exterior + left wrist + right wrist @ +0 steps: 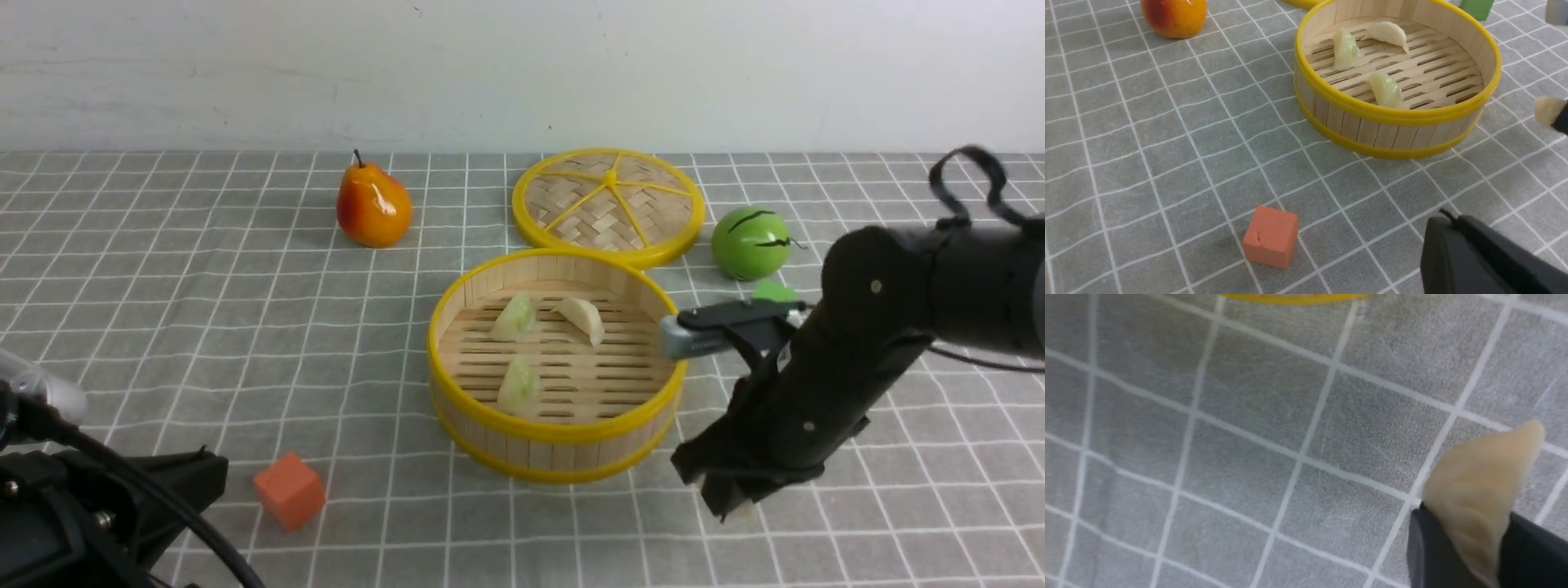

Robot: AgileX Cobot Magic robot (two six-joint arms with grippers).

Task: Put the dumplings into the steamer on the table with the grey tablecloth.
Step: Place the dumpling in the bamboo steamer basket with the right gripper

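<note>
The steamer (555, 429) stands mid-table on the grey tablecloth (163, 286). It holds two pale green dumplings (514, 317) (519, 384) and one cream dumpling (584, 318). The steamer also shows in the left wrist view (1396, 116). My right gripper (731, 502) is just right of the steamer's near side, low over the cloth. It is shut on the fourth cream dumpling (1482, 486), whose tip sticks out past the fingers. My left gripper (1447, 220) is shut and empty at the near left, beside the orange cube.
The flat woven lid (608, 204) lies behind the steamer. An orange pear (374, 204) stands far left of it. A green round fruit (749, 242) and a green cube (774, 291) are behind my right arm. An orange cube (288, 490) sits near left.
</note>
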